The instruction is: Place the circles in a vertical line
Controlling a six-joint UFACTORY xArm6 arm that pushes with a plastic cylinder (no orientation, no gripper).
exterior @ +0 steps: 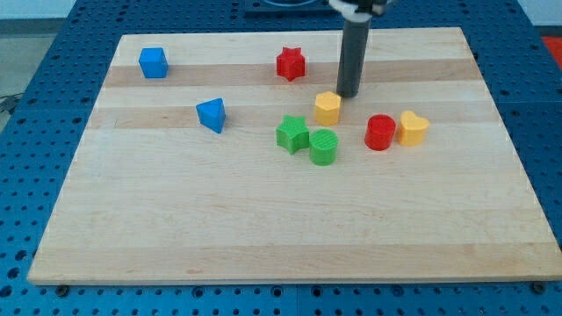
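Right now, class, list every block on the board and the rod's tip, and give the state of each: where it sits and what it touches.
My tip: on the board, just above the yellow hexagon block.
Yellow hexagon block: at my tip.
Green star: touching the green circle.
Green circle: beside the star.
Red circle: against the yellow heart.
Yellow heart: right of the red circle.
Red star: alone.
Blue cube: alone.
Blue triangle: alone.
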